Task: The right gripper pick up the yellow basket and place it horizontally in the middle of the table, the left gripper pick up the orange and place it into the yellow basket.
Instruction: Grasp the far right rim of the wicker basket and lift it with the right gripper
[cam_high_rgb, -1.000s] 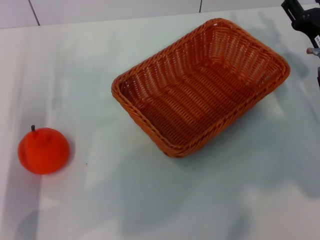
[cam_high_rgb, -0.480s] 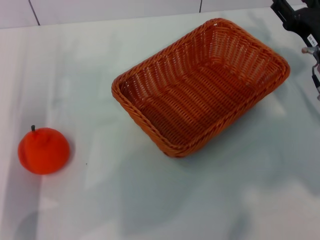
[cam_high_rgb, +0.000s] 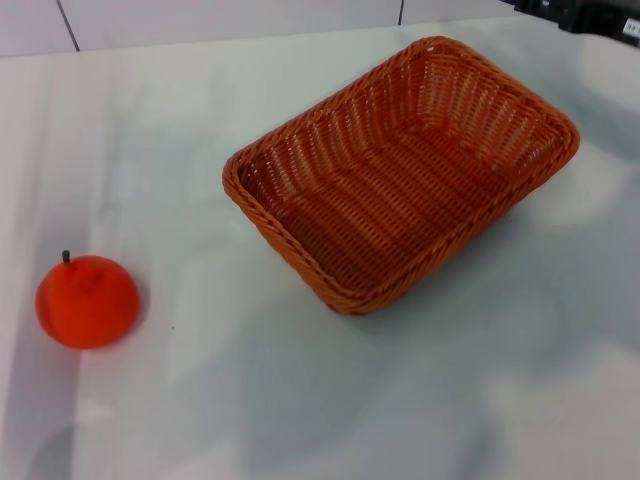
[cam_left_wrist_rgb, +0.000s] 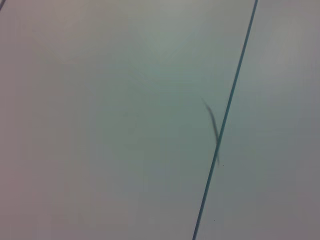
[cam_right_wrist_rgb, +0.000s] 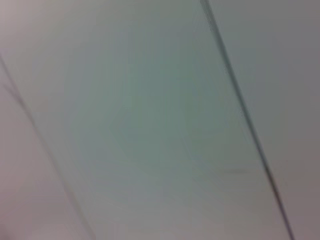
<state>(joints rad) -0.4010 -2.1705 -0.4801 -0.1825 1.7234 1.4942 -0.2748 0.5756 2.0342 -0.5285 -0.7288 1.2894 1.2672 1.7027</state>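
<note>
The basket (cam_high_rgb: 400, 170), an orange-brown wicker basket, rests empty on the white table (cam_high_rgb: 300, 400), set diagonally right of centre. The orange (cam_high_rgb: 87, 300) sits on the table at the near left, stem up, well apart from the basket. Part of my right gripper (cam_high_rgb: 585, 14) shows as a dark shape at the far right top edge, beyond the basket's far corner and not touching it. My left gripper is out of view. Both wrist views show only a plain pale surface with dark seams.
A pale wall with dark seams (cam_high_rgb: 65, 25) runs behind the table's far edge. Bare tabletop lies between the orange and the basket and along the near edge.
My right gripper has moved back and away from the basket's far right corner, now only just showing at the top edge. The basket and the orange have not moved.
</note>
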